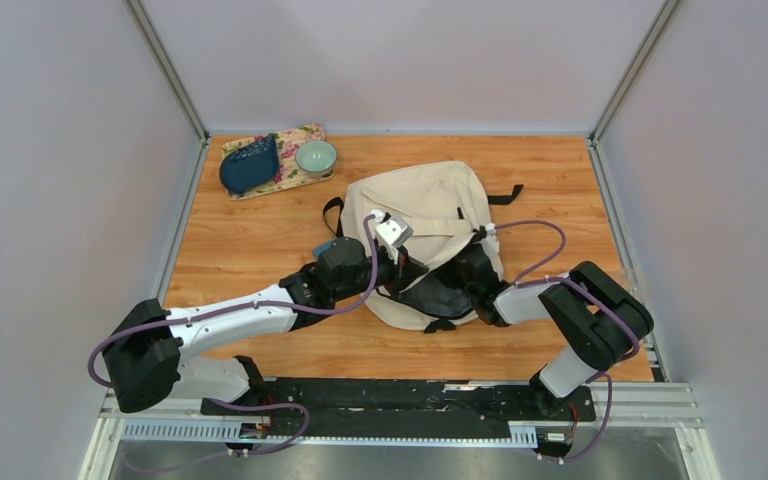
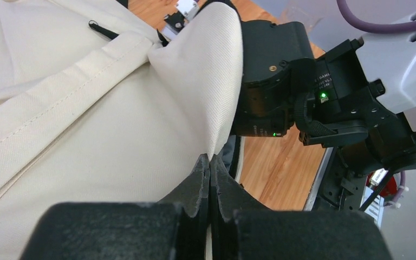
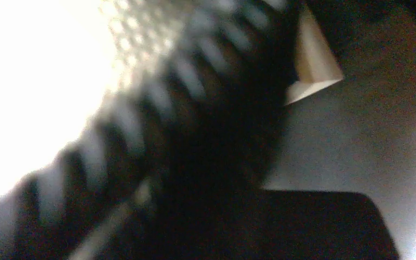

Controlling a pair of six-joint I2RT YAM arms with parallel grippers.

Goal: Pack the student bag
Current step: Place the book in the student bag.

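The student bag [image 1: 430, 215], a cream backpack with black straps, lies in the middle of the wooden table, its opening toward the arms. My left gripper [image 1: 418, 272] is at the far rim of the opening. In the left wrist view it [image 2: 210, 158] is shut on the edge of the bag's cream flap [image 2: 195, 92] and holds that flap raised. My right gripper [image 1: 468, 275] reaches into the opening from the right, and its black body [image 2: 271, 81] shows behind the flap. The right wrist view is dark and blurred, with only zipper teeth [image 3: 195, 70] close up. Its fingers cannot be made out.
A small dark blue dish [image 1: 250, 165] and a pale green bowl [image 1: 316, 156] sit on a floral mat [image 1: 285, 178] at the back left. Grey walls enclose the table on three sides. A black strap [image 1: 505, 195] sticks out at the bag's right.
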